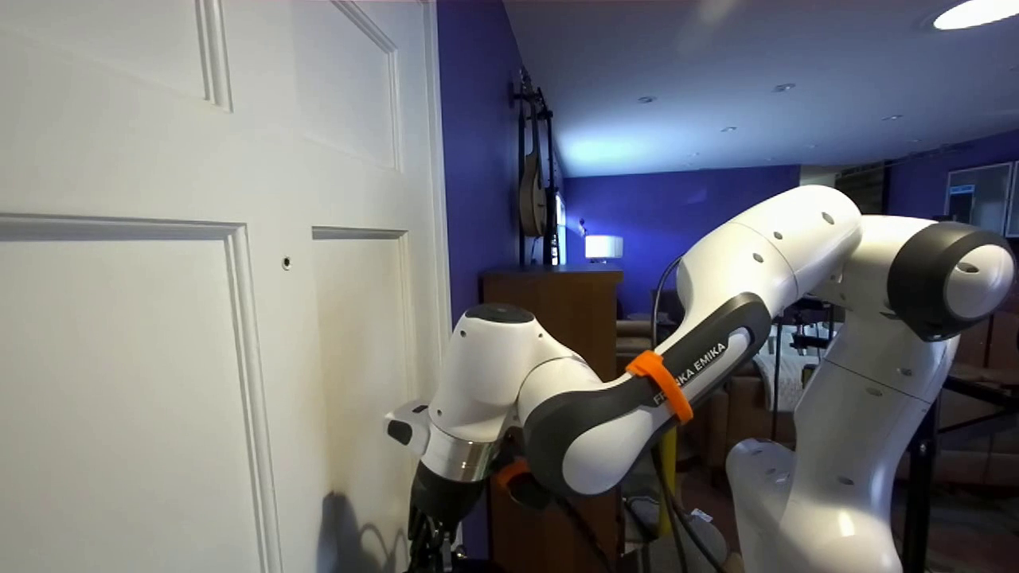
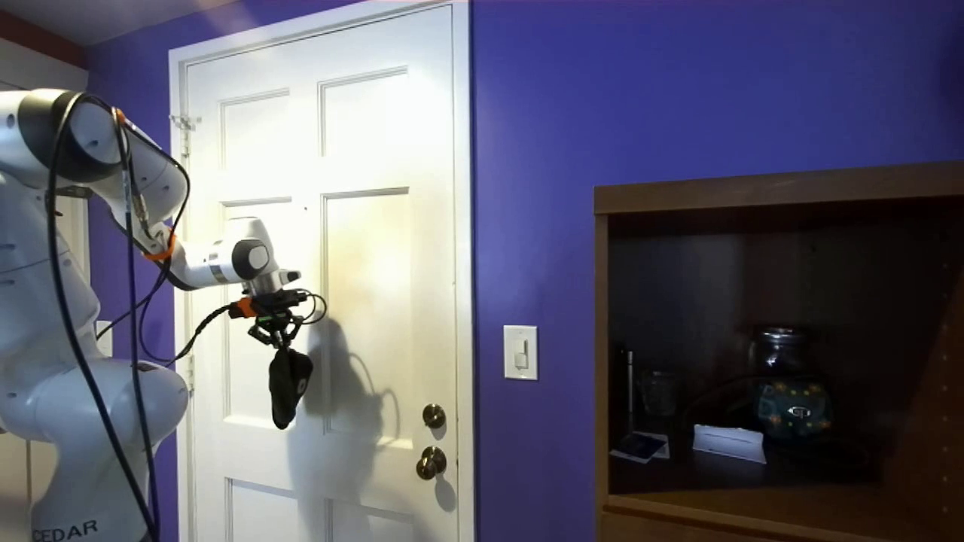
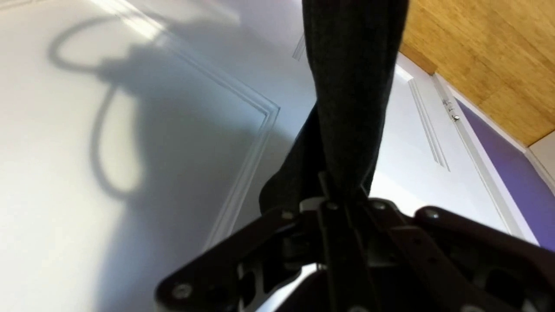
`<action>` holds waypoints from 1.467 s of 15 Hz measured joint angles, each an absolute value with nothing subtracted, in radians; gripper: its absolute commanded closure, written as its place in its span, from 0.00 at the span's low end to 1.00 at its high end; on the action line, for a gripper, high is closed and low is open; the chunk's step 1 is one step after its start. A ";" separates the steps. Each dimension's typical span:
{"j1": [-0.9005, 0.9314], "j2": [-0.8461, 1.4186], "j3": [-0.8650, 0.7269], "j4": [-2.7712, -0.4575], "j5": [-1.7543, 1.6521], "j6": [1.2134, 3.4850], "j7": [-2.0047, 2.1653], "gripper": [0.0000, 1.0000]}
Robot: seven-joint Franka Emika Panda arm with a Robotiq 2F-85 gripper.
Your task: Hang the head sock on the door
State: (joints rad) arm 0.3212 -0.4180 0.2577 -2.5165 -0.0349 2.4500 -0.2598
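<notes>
The head sock (image 2: 289, 388) is a limp, dark grey-black cloth. My gripper (image 2: 282, 343) points down and is shut on its upper end, and the sock hangs below it in front of the door. In the wrist view the sock (image 3: 356, 86) is pinched between the fingertips (image 3: 344, 190) and a fold bulges to one side. The white panelled door (image 2: 369, 271) stands shut behind the gripper and also fills the near side of an exterior view (image 1: 143, 398). There, the gripper (image 1: 434, 549) is cut off by the bottom edge and the sock is out of view.
The door has a brass knob (image 2: 431, 463), a brass lock (image 2: 434, 415) above it and a small peephole (image 1: 286, 263). A light switch (image 2: 520, 352) is on the purple wall. A dark brown wooden cabinet (image 2: 601, 339) stands beside it. Cables (image 2: 64, 301) hang along the arm.
</notes>
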 measured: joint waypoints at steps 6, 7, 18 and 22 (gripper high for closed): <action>0.321 -0.336 0.234 -2.485 -0.041 2.506 -0.353 0.98; 0.321 -0.318 0.230 -2.478 -0.039 2.514 -0.369 0.98; 0.324 -0.178 0.219 -2.416 -0.031 2.527 -0.445 0.63; 0.324 -0.162 0.219 -2.402 -0.031 2.527 -0.445 0.35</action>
